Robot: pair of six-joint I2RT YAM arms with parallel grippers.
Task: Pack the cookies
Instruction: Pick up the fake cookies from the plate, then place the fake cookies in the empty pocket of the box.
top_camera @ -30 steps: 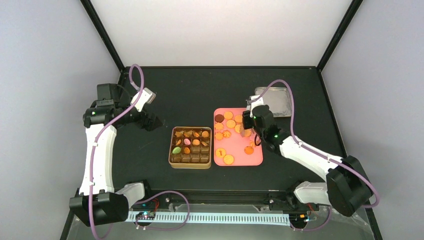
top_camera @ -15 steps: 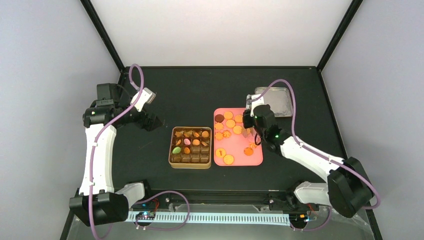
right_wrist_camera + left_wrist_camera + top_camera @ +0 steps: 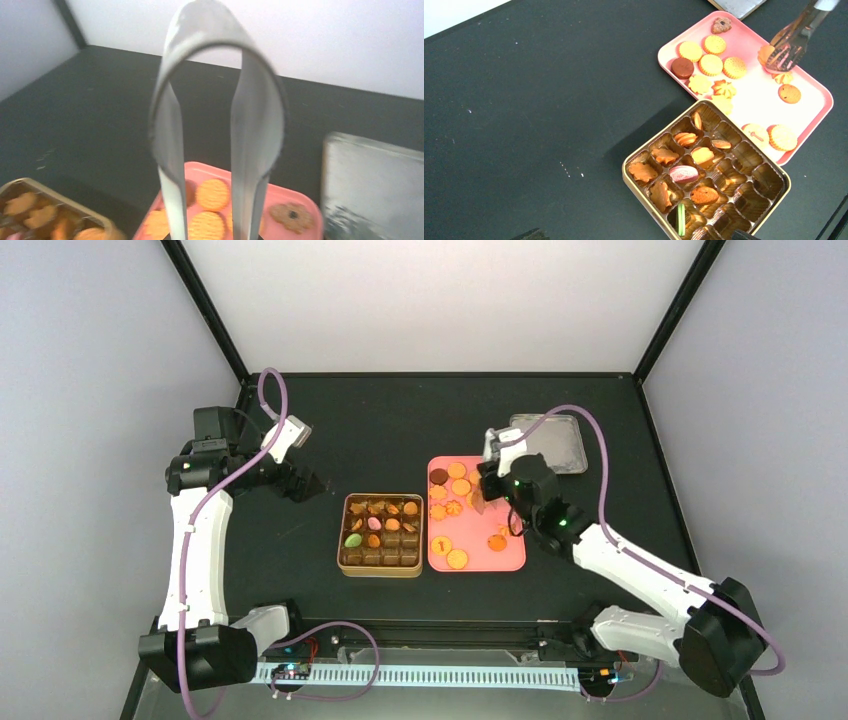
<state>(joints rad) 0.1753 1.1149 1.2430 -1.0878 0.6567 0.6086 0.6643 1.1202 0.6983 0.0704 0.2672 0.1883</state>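
Note:
Several cookies (image 3: 457, 559) lie on a pink tray (image 3: 478, 558); more sit in the compartments of a gold tin (image 3: 341, 540). My right gripper (image 3: 492, 490) is shut on metal tongs (image 3: 220, 125), whose tips (image 3: 781, 52) rest over the tray's far right side. The tips are pinched against an orange cookie (image 3: 766, 52); I cannot tell whether it is lifted. In the right wrist view the tong arms stand close together above round cookies (image 3: 212, 194). My left gripper (image 3: 318, 483) hangs open left of the tin, holding nothing. The tin (image 3: 639, 187) holds leaf-shaped, pink (image 3: 684, 173) and green cookies.
A silver tin lid (image 3: 550, 445) lies flat just behind and to the right of the pink tray, near the right arm. The tin and tray sit side by side at mid-table on the black surface. Dark frame posts stand at the back corners.
The right arm has shifted a little left over the tray, and the tongs have been squeezed narrower. The left arm has not moved.

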